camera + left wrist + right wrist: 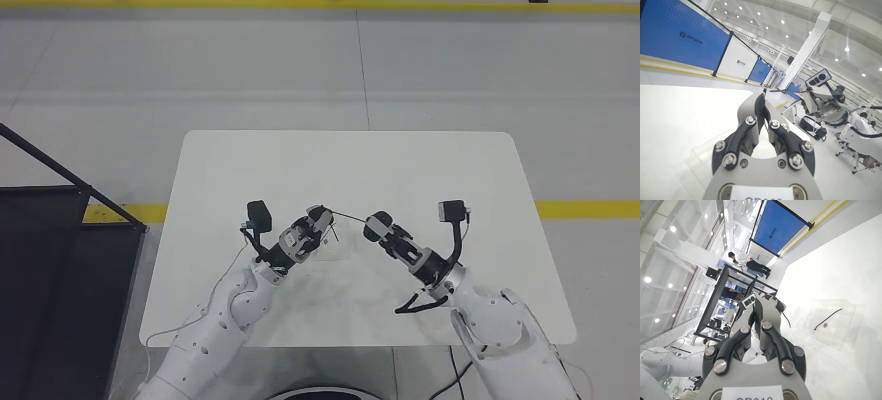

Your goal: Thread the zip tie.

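Note:
Both grippers hang close together above the near middle of the white table point(450, 170). My left gripper point(762, 100) is shut on a black zip tie point(764, 91), whose head sticks up past the fingertips. My right gripper point(755, 307) is shut on a thin black strap point(787, 91). The strap's free tip points at that head, a short gap away. From above, the strap point(346, 216) spans between the left gripper point(318, 220) and the right gripper point(375, 226). A loose black strand point(786, 319) hangs below the left gripper. Whether strand and strap are one tie is hidden.
A clear plastic sheet point(846, 313) lies flat on the table under the grippers. On it rest a second black zip tie point(828, 319) and a small brown scrap point(825, 325). A dark barrier frame point(40, 260) stands off the table's left side.

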